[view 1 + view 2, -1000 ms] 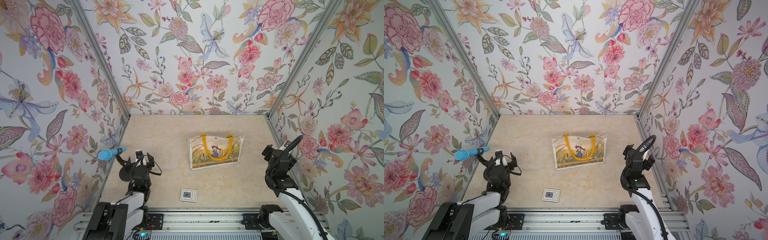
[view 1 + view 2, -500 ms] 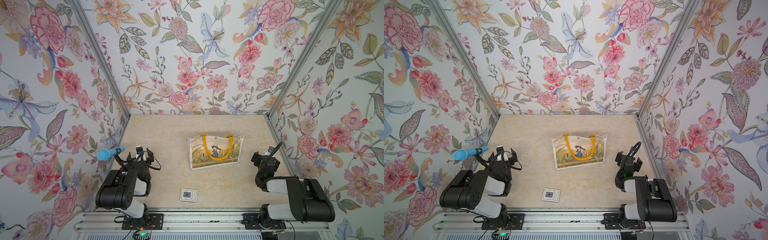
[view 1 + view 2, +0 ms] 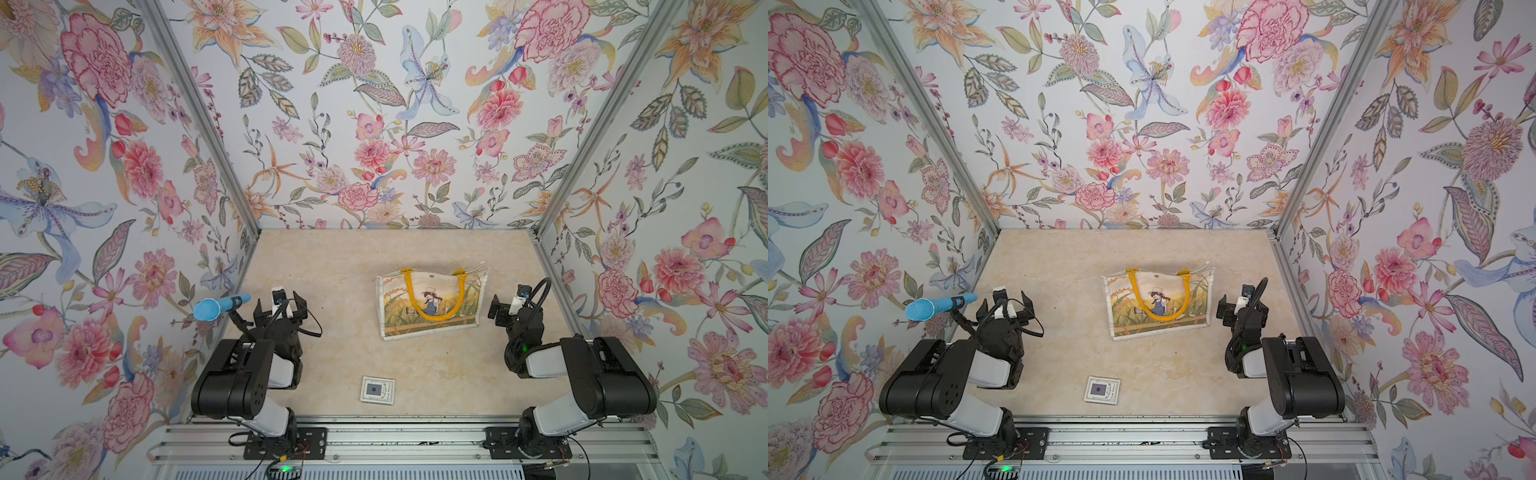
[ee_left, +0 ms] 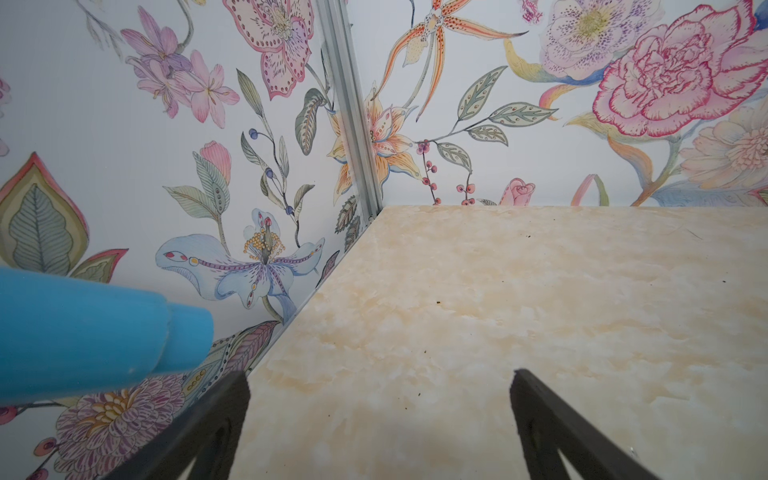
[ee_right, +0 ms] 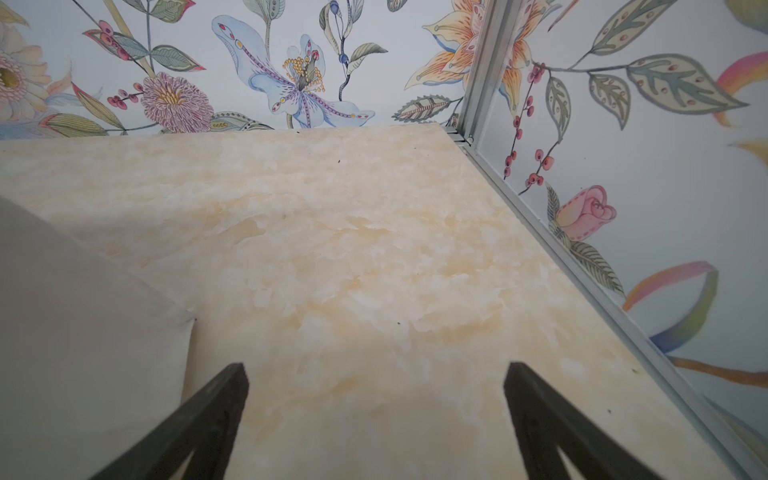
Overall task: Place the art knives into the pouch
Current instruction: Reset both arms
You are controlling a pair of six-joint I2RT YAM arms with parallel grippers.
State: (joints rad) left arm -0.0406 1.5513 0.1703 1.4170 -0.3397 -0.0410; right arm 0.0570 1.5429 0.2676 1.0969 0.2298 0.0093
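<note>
My left gripper [image 4: 378,376] is spread wide and empty, low over the table [image 3: 332,270] by its left edge. My right gripper [image 5: 376,370] is the same, wide and empty, by the right edge. The pouch [image 3: 432,305] is just beside it, standing upright with the print toward the front edge and its mouth up in both top views. A yellow handle [image 3: 432,318] is flopped across the picture. I can't see the knife anywhere, so I can't tell whether it's already inside. If it isn't, I'd find it first, pull the mouth open by that handle and lower it in. A card [image 3: 377,390] lies near the front edge, clear of the pouch. The blue mic [image 3: 220,306] juts out by my left arm, close to the wall.
</note>
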